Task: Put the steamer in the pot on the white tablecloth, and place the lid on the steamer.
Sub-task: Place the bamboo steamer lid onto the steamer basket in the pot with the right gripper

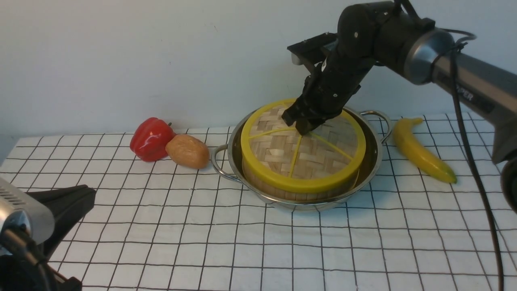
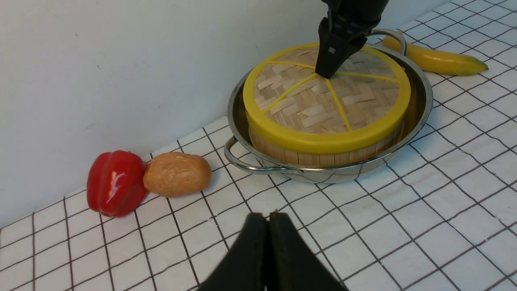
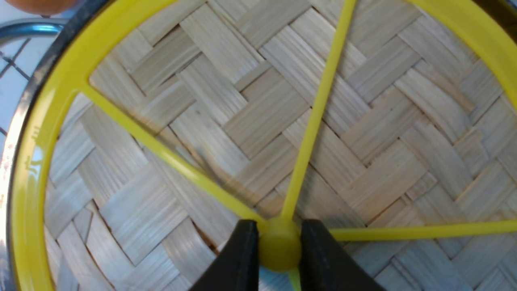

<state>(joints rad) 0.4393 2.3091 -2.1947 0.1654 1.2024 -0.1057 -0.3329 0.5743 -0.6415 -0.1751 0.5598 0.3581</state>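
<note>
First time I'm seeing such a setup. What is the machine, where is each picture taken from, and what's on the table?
It is a robot with two arms, each ending in a two-fingered pincer. The front picture looks forward from between the arms; the other two come from cameras on the wrists. On the white tablecloth stands a steel pot with a bamboo steamer in it, and the woven lid sits on the steamer. The right pincer is closed on the lid's centre knob, seen close up in its wrist picture. The left pincer is shut and empty. A red pepper and a brown potato-like thing lie to the pot's left, a banana to its right.
</note>
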